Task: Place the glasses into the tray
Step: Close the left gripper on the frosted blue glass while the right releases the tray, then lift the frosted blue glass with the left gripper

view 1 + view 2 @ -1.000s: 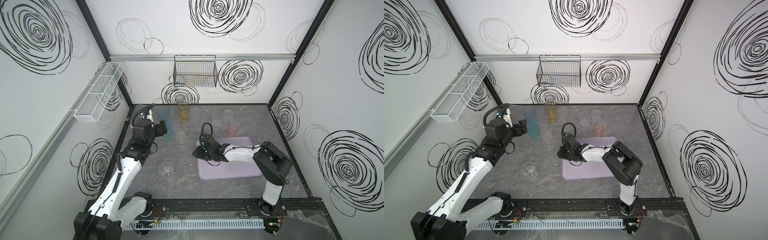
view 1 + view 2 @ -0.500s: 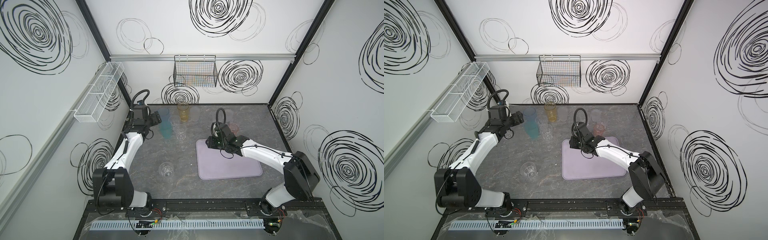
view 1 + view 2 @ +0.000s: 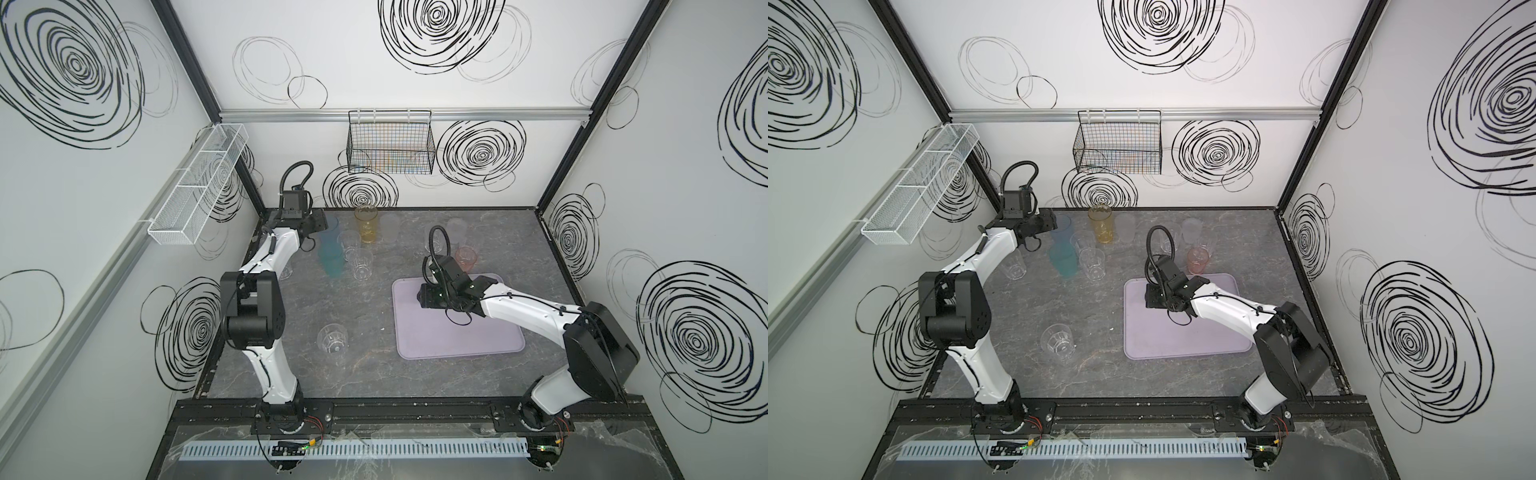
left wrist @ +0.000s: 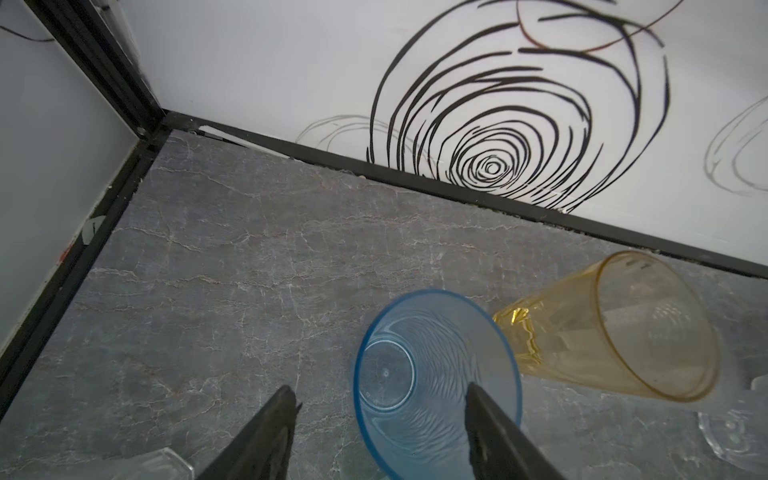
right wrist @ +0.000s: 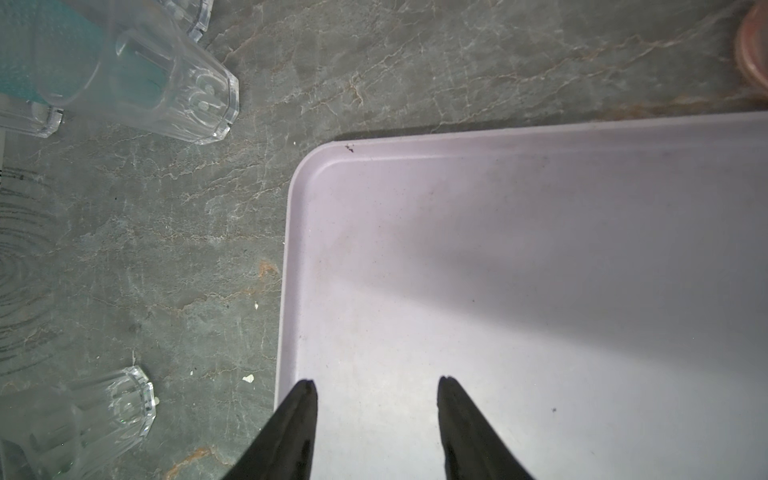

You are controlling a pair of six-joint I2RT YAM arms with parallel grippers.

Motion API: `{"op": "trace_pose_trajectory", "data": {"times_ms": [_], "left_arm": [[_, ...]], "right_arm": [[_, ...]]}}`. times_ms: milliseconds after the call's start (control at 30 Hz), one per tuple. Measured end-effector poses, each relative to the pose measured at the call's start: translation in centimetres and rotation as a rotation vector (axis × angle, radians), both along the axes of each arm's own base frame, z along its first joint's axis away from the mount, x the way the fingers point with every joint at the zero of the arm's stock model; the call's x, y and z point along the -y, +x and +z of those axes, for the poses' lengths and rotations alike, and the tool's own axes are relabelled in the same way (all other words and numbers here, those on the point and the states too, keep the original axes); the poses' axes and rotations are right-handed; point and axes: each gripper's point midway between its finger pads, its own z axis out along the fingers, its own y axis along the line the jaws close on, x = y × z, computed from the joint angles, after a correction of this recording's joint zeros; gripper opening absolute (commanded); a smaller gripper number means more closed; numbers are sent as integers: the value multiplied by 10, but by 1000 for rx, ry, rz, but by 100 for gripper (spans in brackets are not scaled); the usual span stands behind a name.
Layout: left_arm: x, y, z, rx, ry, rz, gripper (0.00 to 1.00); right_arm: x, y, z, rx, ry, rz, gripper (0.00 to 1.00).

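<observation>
Several glasses stand on the grey table behind and left of the lavender tray [image 3: 457, 336] [image 3: 1183, 336]: a blue glass [image 3: 332, 230] [image 4: 436, 382], teal glass [image 3: 331, 262], amber glass [image 3: 366, 224] [image 4: 623, 328], pink glass [image 3: 465, 257], frosted and clear faceted ones. One clear glass [image 3: 332, 343] stands alone near the front. My left gripper [image 3: 322, 222] [image 4: 379, 387] is open at the blue glass, one finger over its mouth, the other outside its wall. My right gripper [image 3: 419, 297] [image 5: 377, 380] hangs open and empty over the bare tray's [image 5: 540, 249] far left corner.
A black wire basket [image 3: 390, 147] hangs on the back wall and a white mesh basket [image 3: 199, 187] on the left wall. Clear faceted glasses [image 5: 166, 95] [image 5: 104, 411] stand left of the tray's edge. The blue glass is close to the back left corner.
My left arm has pulled back toward the back left corner and come over the blue glass, its jaws narrowing. The right gripper has shifted a little over the tray's far left corner.
</observation>
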Motion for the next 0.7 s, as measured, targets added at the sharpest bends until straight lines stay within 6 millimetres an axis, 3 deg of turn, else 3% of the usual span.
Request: {"op": "trace_pose_trajectory", "data": {"times_ms": [200, 367, 700], "left_arm": [[0, 2, -30, -81, 50, -17, 59], [-1, 19, -29, -69, 67, -27, 53], [-9, 28, -38, -81, 125, -12, 35]], "right_arm": [[-2, -2, -13, -32, -14, 14, 51], [-1, -4, -23, -52, -32, 20, 51], [-3, 0, -28, -57, -47, 25, 52]]}}
